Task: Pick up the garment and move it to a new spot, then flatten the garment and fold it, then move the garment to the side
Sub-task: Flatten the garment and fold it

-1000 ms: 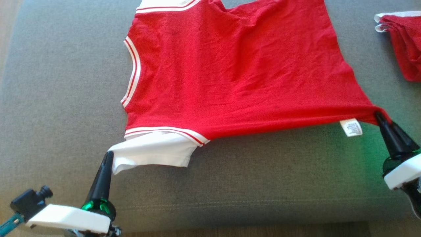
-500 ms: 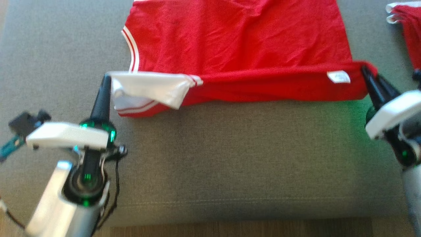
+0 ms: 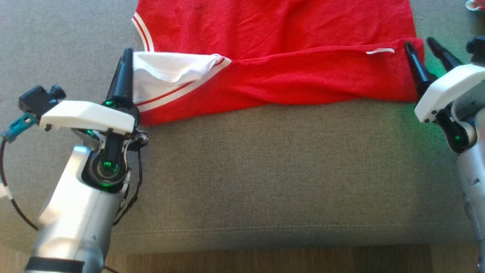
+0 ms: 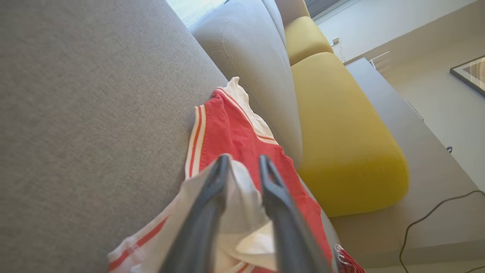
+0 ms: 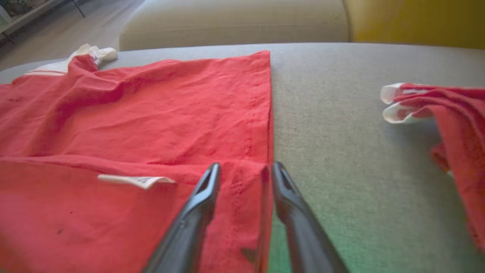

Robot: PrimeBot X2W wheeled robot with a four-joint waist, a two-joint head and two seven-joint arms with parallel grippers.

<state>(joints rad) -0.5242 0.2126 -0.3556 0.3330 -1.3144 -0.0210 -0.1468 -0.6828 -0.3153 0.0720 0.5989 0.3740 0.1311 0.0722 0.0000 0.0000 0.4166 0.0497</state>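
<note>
- Garment (image 3: 288, 38): red top with white-striped trim, spread on the grey seat cushion (image 3: 265, 170), its far part running past the top edge of the head view.
- Progress, as judged: the pick-up, the move and the flattening look done. The body lies fairly smooth, with light creases.
- First fold is laid. The near long edge is turned over onto the body in a band that runs from the white sleeve (image 3: 170, 68) on the left to the hem corner on the right, with the care label (image 3: 380, 50) facing up.
- The band is uneven, deeper at the sleeve end than at the middle.
- Outstanding, as judged: the remaining folds to make a compact shape, then the transfer to the side. A second red garment (image 5: 435, 110) lies well apart on the right of the cushion.
- Left gripper (image 4: 244, 159): low over the cushion at the sleeve end, forearm reaching in from the near left, fingers pointing away from the robot. Jaws stand parted with white sleeve cloth loose between them, and no pinch is evident.
- Right gripper (image 5: 244, 167): at the hem corner, arm reaching in from the near right and angled inward. Jaws are released and stand apart, straddling the folded corner, which rests on the cushion.
</note>
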